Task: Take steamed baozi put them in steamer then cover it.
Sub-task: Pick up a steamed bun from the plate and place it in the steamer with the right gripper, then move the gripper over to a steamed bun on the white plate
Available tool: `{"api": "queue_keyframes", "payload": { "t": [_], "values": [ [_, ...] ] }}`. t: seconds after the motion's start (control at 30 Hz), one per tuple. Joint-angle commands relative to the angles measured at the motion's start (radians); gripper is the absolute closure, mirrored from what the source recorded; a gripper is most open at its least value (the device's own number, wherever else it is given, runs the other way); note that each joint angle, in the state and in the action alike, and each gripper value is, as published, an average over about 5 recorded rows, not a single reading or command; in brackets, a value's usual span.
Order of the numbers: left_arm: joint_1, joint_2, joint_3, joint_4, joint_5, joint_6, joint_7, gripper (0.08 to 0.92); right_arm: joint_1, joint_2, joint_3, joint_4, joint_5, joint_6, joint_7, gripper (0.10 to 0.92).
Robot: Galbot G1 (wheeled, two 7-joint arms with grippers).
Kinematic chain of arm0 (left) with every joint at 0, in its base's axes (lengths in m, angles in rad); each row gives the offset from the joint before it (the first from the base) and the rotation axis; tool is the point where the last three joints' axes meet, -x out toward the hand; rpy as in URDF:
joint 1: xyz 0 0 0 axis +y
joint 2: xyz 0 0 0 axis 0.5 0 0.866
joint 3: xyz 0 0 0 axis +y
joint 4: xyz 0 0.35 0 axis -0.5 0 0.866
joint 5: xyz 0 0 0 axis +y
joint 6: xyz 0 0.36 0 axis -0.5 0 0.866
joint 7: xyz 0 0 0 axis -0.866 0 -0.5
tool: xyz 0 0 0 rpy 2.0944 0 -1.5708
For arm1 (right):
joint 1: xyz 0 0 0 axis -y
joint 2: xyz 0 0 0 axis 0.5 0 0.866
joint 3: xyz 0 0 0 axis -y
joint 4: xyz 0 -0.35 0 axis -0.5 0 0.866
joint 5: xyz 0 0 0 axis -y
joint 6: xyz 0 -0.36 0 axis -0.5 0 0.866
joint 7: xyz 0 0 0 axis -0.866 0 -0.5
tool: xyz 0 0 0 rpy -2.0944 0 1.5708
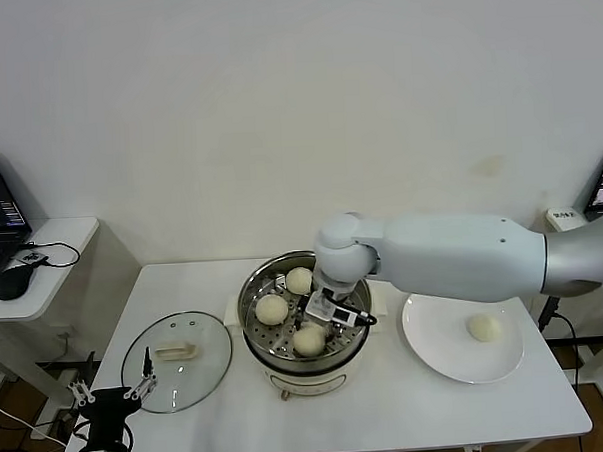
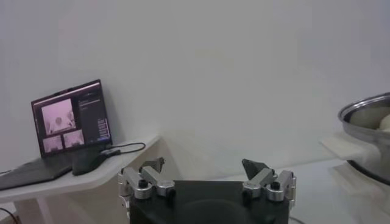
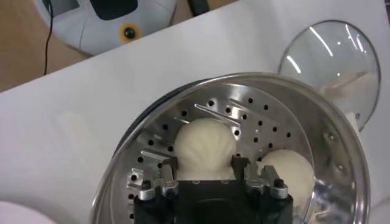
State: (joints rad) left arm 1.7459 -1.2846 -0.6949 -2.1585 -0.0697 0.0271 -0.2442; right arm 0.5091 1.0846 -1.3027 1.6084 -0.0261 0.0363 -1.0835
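The left pincer (image 1: 114, 392) waits with fingers spread apart high above the white surface's (image 1: 190, 431) near-left edge, just by the round clear glass lid (image 1: 177, 348), likely parked for covering. In the shiny steel steamer pot (image 1: 256, 286), the right pincer (image 3: 204, 178) straddles a cream-white bun (image 3: 204, 148), fingers parted, apparently releasing it; one bun (image 1: 484, 327) remains on the flat white plate (image 1: 437, 355).

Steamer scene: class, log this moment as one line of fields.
right gripper: around baozi in steamer | plate: one bun | cover: off | left gripper: open, idle

Three cream-white baozi (image 1: 272, 309) in the steel steamer (image 1: 252, 288), glass cover (image 1: 177, 361) flat alongside, fourth baozi (image 1: 484, 327) apart.
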Motion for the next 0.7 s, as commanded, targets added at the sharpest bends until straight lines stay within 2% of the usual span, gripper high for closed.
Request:
{"api": "queue_keyframes", "payload": {
  "t": [0.03,0.2,0.43,0.57,0.7],
  "values": [
    [-0.001,0.002,0.001,0.001,0.003,0.0,0.0,0.177,0.014,-0.026,0.033,-0.012,-0.002,0.004,0.007,0.278],
    [0.005,0.011,-0.009,0.003,0.019,-0.015,-0.002,0.177,0.038,-0.109,0.103,-0.041,0.023,-0.11,0.02,0.207],
    [0.002,0.036,-0.013,0.012,0.017,-0.019,-0.001,0.177,0.046,-0.287,0.201,-0.033,0.08,-0.295,0.0,0.202],
    [-0.006,0.05,-0.007,0.023,0.018,-0.02,-0.001,0.177,0.012,-0.429,0.235,-0.006,0.084,-0.34,-0.021,0.203],
    [-0.01,0.064,0.001,0.032,0.017,-0.02,0.0,0.177,-0.079,-0.569,0.275,-0.001,0.014,-0.344,-0.037,0.203]
  ]
}}
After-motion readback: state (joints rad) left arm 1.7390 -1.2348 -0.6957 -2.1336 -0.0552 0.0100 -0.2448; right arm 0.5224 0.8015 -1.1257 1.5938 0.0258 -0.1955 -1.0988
